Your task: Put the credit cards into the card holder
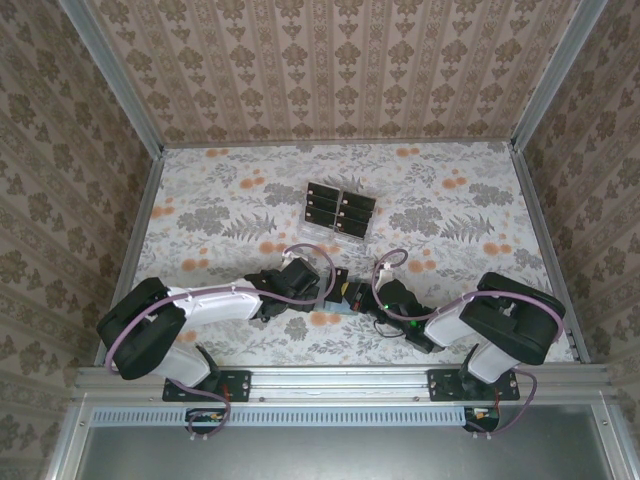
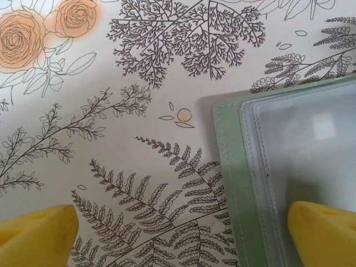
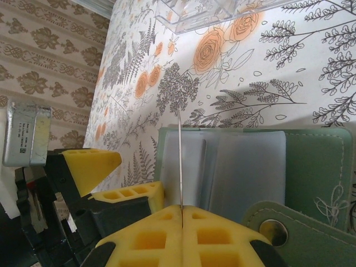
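Your right gripper [image 3: 182,214] has its jaws pressed together on a credit card [image 3: 180,161], which you see edge-on as a thin line running toward 12 o'clock from the pads. Gripping it by one end looks meant to leave the far edge free to slide into a pocket. Your left gripper [image 2: 179,235] stands with its jaws wide apart and nothing between them, one fingertip [image 2: 322,233] over the clear sleeve of the card holder [image 2: 289,139], the other over bare table [image 2: 111,139] at 9 o'clock from it. I judge it is there to pin the holder flat, though I cannot tell whether it presses. The holder lies open on the table just beyond the card. It is sage-green with pale stitching, frosted clear sleeves and a metal snap [image 3: 272,232] on its flap. The other credit cards [image 1: 338,210], black, sit in the clear rack [image 3: 194,14] at 12 o'clock from the holder, well apart.
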### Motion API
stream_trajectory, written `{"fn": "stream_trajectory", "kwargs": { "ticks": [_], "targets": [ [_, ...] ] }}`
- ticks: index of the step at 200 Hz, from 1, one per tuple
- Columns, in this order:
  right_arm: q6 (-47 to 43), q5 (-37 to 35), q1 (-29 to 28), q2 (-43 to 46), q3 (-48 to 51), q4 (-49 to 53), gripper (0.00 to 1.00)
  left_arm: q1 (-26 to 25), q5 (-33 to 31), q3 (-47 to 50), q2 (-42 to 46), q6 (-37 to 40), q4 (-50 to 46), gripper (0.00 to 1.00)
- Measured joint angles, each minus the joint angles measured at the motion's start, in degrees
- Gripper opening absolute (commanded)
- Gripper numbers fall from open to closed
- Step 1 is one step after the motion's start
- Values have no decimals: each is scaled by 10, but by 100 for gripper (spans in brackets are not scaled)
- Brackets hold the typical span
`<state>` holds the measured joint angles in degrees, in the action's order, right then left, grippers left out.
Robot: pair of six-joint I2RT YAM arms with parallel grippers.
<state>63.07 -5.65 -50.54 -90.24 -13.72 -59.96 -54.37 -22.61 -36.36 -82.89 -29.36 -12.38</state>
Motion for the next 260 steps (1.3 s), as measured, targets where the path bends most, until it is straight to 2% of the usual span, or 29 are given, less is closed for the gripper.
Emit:
{"fn": "stream_trajectory", "kwargs": {
  "ticks": [67, 260],
  "targets": [
    [11, 0, -5, -47, 0, -31, 0, 0, 0, 1, 0, -2, 0, 100],
    [49, -8, -28, -78, 13, -75, 0, 0, 0, 3, 0, -4, 5, 100]
  ]
}}
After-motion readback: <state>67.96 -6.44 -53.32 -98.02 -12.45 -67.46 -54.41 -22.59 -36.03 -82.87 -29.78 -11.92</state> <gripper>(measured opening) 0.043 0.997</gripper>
